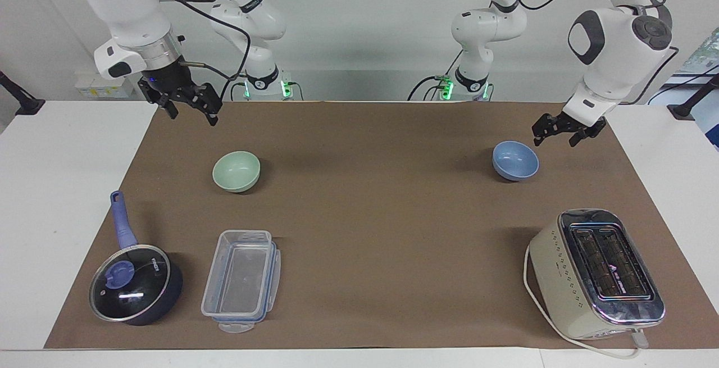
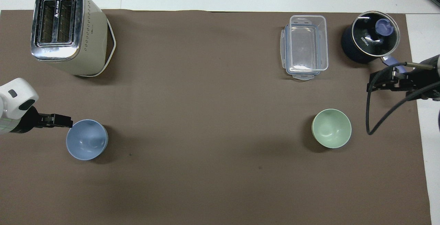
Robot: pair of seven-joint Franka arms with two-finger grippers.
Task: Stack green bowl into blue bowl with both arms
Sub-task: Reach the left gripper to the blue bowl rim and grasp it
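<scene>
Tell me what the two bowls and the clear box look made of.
Green bowl: likely matte plastic or melamine, smooth, with only soft highlights. Blue bowl: same look, probably the same material. Clear box: see-through plastic with a blue-trimmed rim and snap tabs; the mat shows through it.

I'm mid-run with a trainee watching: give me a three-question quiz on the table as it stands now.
1. True or false: the green bowl already sits inside the blue bowl.
2. Which gripper is close beside the blue bowl: A) the left gripper, B) the right gripper?
3. Fill in: the clear lidded container lies between the toaster and the lidded ____.

Key
1. False: both bowls rest apart on the brown mat, the green one toward the right arm's end.
2. A; its jaws are open and hold nothing, while the right gripper waits, also open.
3. saucepan.
</scene>
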